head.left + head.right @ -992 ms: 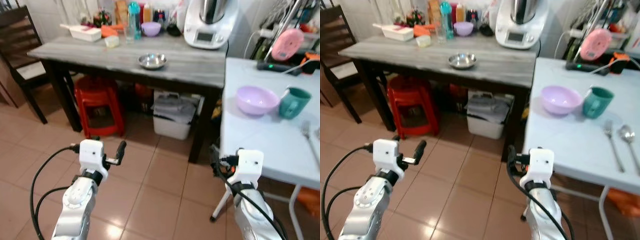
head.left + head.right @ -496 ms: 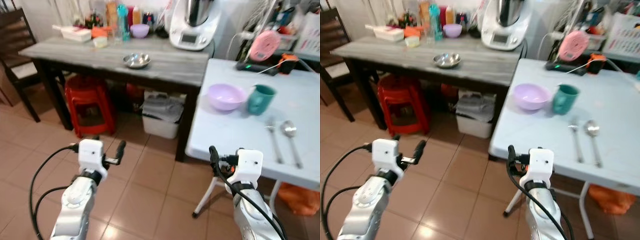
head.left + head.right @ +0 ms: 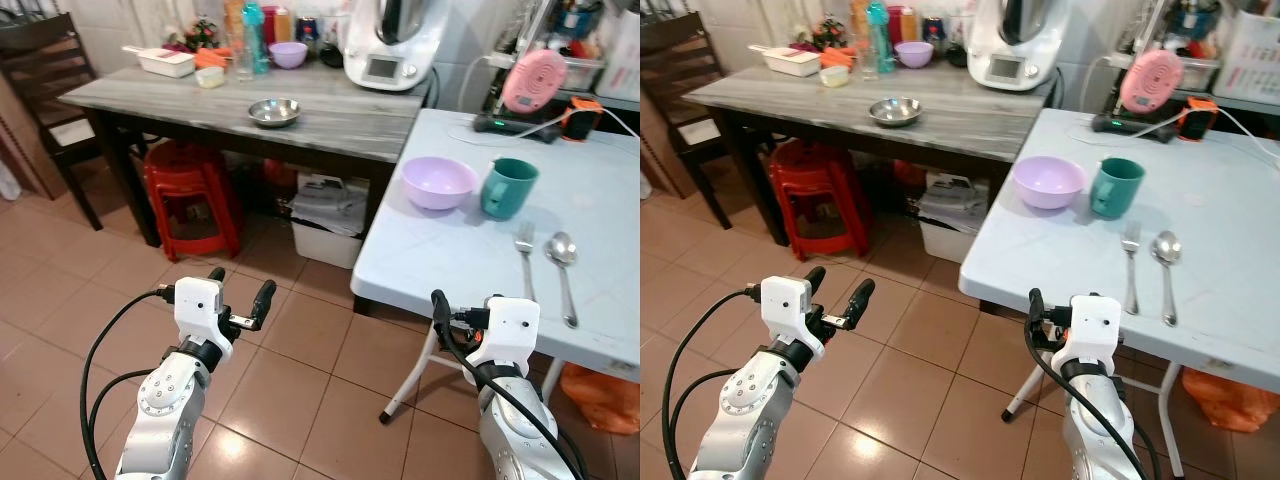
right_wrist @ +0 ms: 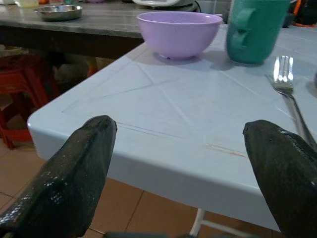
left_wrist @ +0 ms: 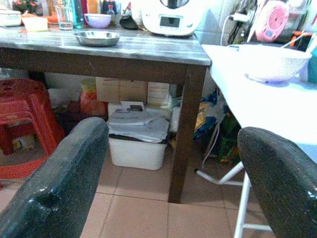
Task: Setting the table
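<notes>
White folding table at the robot's right, carrying a purple bowl, a teal mug just beside it, and nearer the front edge a fork and a spoon lying side by side but apart. A grey wooden table stands to the left, its end close against the white table; on it are a small steel bowl, a white kitchen appliance and, at the rear, a second purple bowl among bottles. Beneath it are a red stool and a white bin.

Left gripper raised over the tiled floor, fingers spread wide and empty; its wrist view looks under the grey table to the bin. Right gripper at the near corner of the white table, fingers likewise parted and empty; its wrist view shows the fork tines and the mug handle at close range, which the head views give only small.
</notes>
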Motion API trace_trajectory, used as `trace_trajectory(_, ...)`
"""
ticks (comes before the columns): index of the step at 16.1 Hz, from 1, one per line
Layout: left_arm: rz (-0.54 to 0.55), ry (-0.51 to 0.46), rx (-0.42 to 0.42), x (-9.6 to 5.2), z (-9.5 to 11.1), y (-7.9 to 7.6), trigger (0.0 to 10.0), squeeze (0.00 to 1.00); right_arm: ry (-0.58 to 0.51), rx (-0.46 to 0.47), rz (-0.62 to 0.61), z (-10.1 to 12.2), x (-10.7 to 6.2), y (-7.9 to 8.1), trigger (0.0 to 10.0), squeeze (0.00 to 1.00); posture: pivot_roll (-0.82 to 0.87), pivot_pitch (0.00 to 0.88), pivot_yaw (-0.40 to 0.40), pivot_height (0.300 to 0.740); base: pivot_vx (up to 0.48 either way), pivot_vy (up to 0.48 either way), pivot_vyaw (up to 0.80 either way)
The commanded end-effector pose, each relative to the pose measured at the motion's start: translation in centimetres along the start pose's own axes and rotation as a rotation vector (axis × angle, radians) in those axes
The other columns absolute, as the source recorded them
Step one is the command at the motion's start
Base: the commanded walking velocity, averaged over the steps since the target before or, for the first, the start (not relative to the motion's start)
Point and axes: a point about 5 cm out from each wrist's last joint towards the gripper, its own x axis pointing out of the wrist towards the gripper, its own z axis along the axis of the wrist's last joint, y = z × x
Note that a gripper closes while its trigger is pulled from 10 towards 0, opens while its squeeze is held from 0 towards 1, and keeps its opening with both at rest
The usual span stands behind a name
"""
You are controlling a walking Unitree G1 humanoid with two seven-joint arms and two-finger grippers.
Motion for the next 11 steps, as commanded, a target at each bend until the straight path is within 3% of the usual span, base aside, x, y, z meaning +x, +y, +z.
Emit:
trace_trajectory(1,-0.015,-0.006,-0.004,-0.02,0.29,-0.08,10.0,0.00,-0.041,-0.003,0.016,0.94,0.22,0.30,10.0,0.00,-0.02,0.000,0.003,0.740,0.000,0.000,0.00)
trace_trajectory(6,-0.041,-0.003,-0.019,-0.09,0.28,-0.33,10.0,0.00,-0.043,-0.011,0.022,1.01,0.24,0.35,10.0,0.00,-0.02,0.000,0.002,0.740,0.259,0.000,0.00)
trace_trajectory(9,-0.050,-0.002,-0.026,-0.09,0.22,-0.50,10.0,0.00,-0.045,-0.018,0.027,1.05,0.28,0.38,10.0,0.00,-0.02,0.000,-0.001,0.740,0.270,0.000,-0.47)
trace_trajectory(11,-0.067,-0.006,-0.012,-0.05,0.32,-0.66,10.0,0.00,-0.049,-0.022,0.030,1.18,0.33,0.43,10.0,0.00,-0.02,0.000,-0.002,0.740,0.292,0.000,0.00)
